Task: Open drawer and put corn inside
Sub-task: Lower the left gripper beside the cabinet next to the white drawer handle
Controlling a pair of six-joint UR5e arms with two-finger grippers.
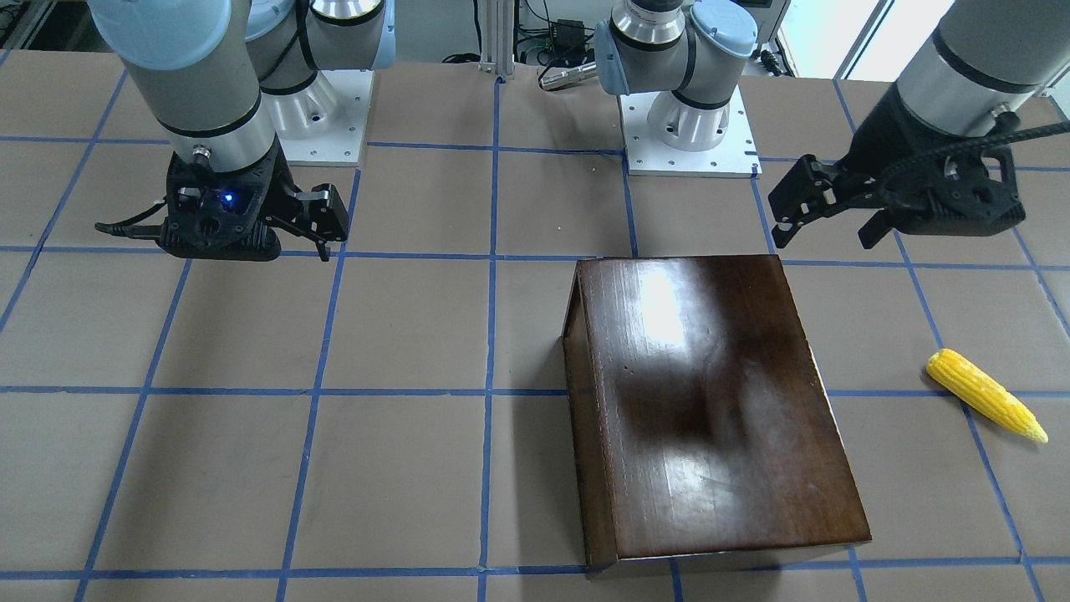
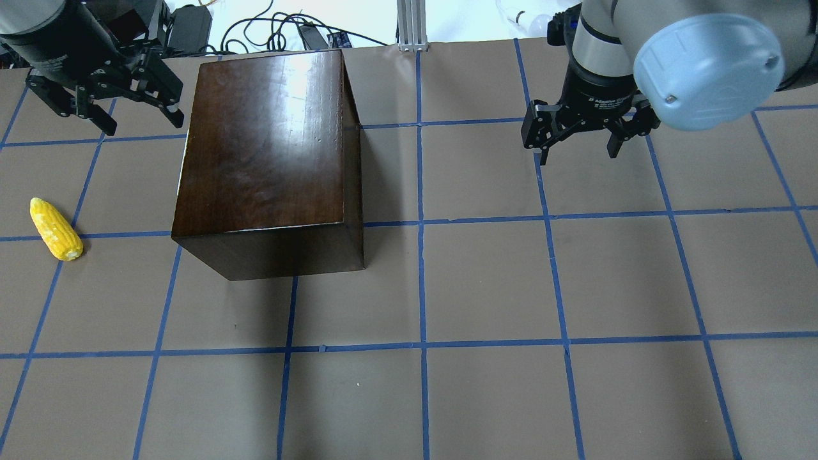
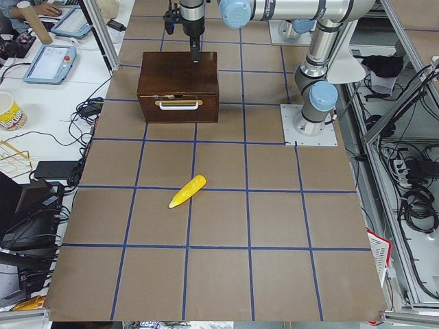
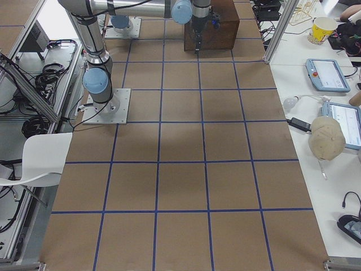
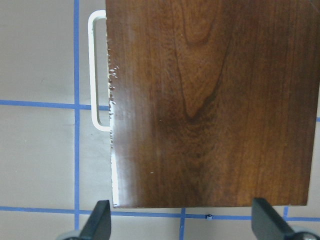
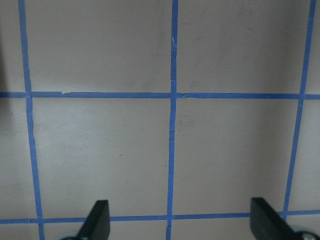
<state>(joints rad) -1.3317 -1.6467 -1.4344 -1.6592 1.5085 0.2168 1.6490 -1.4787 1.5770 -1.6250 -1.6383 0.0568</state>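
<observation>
The dark-brown wooden box (image 2: 268, 153) stands left of the table's middle. Its drawer (image 3: 178, 110) is shut, and the front with a pale handle (image 3: 178, 104) faces the table's left end. The handle also shows in the left wrist view (image 5: 95, 70). The yellow corn (image 2: 56, 229) lies on the table left of the box, apart from it; it also shows in the front view (image 1: 985, 395). My left gripper (image 2: 105, 105) is open and empty, above the table by the box's far left corner. My right gripper (image 2: 578, 137) is open and empty over bare table right of the box.
The table (image 2: 486, 287) is brown with blue tape grid lines. The arm bases (image 1: 690, 125) stand at the robot's edge. Cables and a metal post (image 2: 412, 25) lie beyond the far edge. Tablets and a cup (image 3: 7, 110) sit on side benches.
</observation>
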